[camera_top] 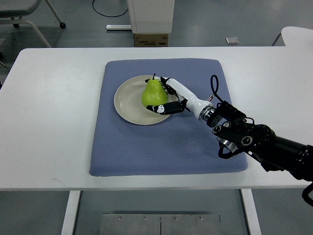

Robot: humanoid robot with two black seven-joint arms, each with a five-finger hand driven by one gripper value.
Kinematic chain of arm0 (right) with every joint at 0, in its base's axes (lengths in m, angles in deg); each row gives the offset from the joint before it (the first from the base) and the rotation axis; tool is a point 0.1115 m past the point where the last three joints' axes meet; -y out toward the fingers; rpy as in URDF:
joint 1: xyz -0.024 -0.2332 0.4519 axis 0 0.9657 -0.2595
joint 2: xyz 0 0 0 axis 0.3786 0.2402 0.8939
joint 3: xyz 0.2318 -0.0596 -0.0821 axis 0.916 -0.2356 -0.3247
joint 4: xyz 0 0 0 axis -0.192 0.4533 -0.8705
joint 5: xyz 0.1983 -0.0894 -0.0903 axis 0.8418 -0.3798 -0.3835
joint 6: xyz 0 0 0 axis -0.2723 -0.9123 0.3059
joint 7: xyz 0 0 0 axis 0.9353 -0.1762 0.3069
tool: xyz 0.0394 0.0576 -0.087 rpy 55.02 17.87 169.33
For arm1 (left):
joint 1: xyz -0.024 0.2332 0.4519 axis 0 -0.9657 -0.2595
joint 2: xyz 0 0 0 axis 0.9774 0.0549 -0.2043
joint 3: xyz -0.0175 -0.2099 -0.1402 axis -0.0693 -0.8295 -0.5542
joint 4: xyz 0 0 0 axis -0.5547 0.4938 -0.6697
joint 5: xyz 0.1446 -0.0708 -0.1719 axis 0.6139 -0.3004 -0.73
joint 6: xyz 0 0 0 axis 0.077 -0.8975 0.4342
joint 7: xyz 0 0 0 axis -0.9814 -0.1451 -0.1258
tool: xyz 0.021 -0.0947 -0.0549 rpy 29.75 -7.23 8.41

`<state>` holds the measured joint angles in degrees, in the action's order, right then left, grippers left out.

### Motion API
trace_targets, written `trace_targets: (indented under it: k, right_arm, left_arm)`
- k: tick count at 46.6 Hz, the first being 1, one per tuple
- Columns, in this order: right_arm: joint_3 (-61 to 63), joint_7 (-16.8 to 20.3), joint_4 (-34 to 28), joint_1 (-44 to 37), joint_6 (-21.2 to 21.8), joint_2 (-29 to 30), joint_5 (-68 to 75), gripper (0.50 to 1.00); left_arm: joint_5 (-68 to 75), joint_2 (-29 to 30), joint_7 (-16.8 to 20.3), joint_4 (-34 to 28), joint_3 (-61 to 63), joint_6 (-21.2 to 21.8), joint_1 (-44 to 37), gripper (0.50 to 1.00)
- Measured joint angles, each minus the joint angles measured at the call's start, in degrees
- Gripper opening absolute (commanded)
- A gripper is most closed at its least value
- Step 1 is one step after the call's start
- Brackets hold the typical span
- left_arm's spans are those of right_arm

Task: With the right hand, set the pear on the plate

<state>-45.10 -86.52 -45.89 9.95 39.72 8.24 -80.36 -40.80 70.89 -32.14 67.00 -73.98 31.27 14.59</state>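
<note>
Near the far edge of the blue mat point(146, 147) on the white tabletop point(49, 107), the right hand point(171, 98) gripped the green pear point(153, 93), which stood upright on the cream plate point(126, 100).

Pear on plate, mid-frame.
The pear point(154, 93) stood on the plate point(126, 100), which lay on the mat point(146, 147), upper centre.
</note>
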Motion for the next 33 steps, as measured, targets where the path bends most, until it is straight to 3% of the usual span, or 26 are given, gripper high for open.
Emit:
trace_targets:
  k: [33]
  right_arm:
    - [5.9,0.7,3.0,0.3,0.1,0.0,0.2,1.0]
  left_arm:
    - [0.0,0.0,0.0,0.0,0.0,0.0,0.0,1.0]
